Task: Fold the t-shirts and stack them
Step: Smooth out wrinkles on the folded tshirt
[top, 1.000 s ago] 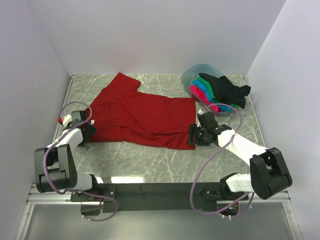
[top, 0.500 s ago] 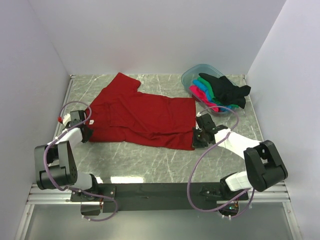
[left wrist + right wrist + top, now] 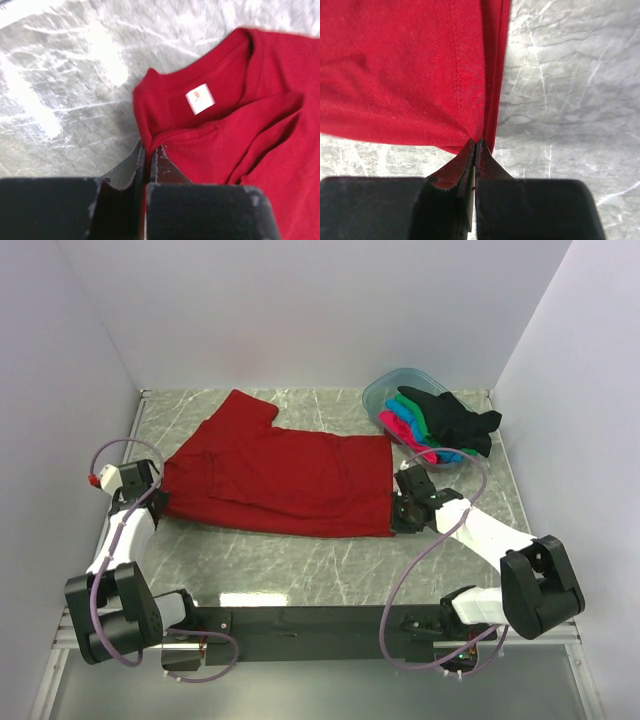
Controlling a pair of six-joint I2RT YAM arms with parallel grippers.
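Observation:
A dark red t-shirt (image 3: 280, 475) lies spread across the marble table, one sleeve pointing to the back. My left gripper (image 3: 160, 502) is shut on its left edge near the collar; the left wrist view shows the red t-shirt (image 3: 240, 115), its white neck label up, pinched in the left gripper (image 3: 148, 150). My right gripper (image 3: 396, 515) is shut on the near right corner of the hem; in the right wrist view the right gripper (image 3: 475, 145) clamps the red t-shirt (image 3: 405, 70). Black (image 3: 455, 418), green, blue and pink t-shirts (image 3: 405, 428) lie bunched at the back right.
A clear bluish plastic tub (image 3: 385, 392) at the back right holds the bunched shirts, which spill over its rim. White walls close in the table on three sides. The arms' black base rail (image 3: 300, 625) runs along the near edge.
Both grippers have shut on the red shirt's edges. The left gripper has moved left and pulled the shirt's left side with it, so the cloth lies flatter and more stretched.

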